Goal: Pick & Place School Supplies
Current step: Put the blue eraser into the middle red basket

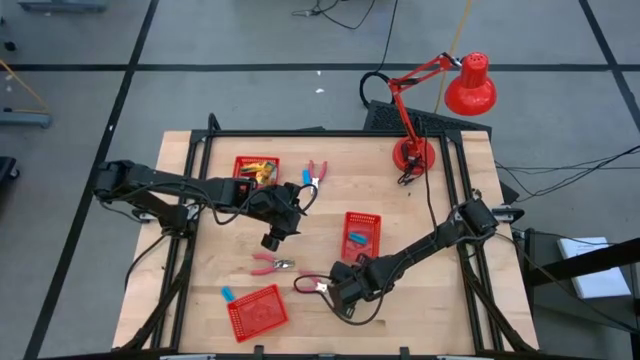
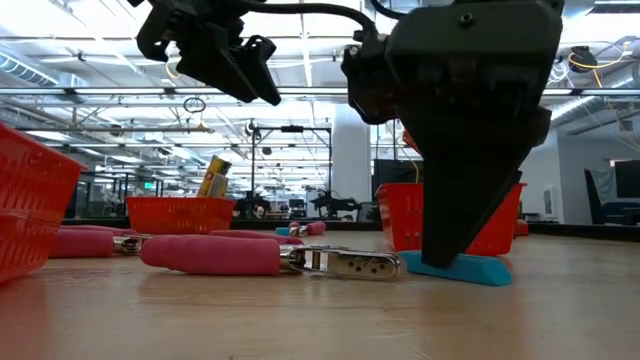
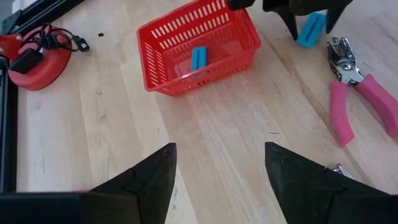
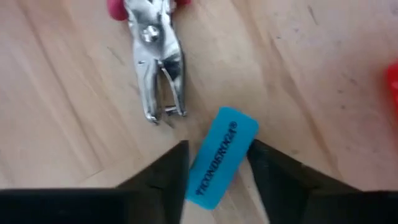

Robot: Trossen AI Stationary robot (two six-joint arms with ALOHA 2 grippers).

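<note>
A light-blue eraser (image 4: 221,160) lies flat on the wood, slanted between the fingers of my right gripper (image 4: 219,144), which points down at it near the table's near edge (image 1: 322,288) and is open. In the low view the right gripper (image 2: 445,255) reaches down to the eraser (image 2: 480,270). A pink-handled metal tool (image 4: 158,68) lies just beyond the eraser. My left gripper (image 3: 217,174) hangs open above bare wood at the table's middle (image 1: 272,238), holding nothing. Another pink tool (image 1: 270,265) and a blue eraser (image 1: 226,293) lie loose. My right gripper comes at the eraser from above, with one finger (image 4: 171,171) at one long edge and the other finger (image 4: 273,174) at the opposite edge. The eraser lies flat on the table. Whether the fingers touch it, I cannot tell.
Three red mesh baskets stand on the table: one with yellow pieces at the far side (image 1: 256,170), one holding a blue eraser right of centre (image 1: 361,233), one at the near edge (image 1: 258,310). A red desk lamp's base (image 1: 413,153) sits at the far right. A pink tool (image 1: 316,172) lies beside the far basket.
</note>
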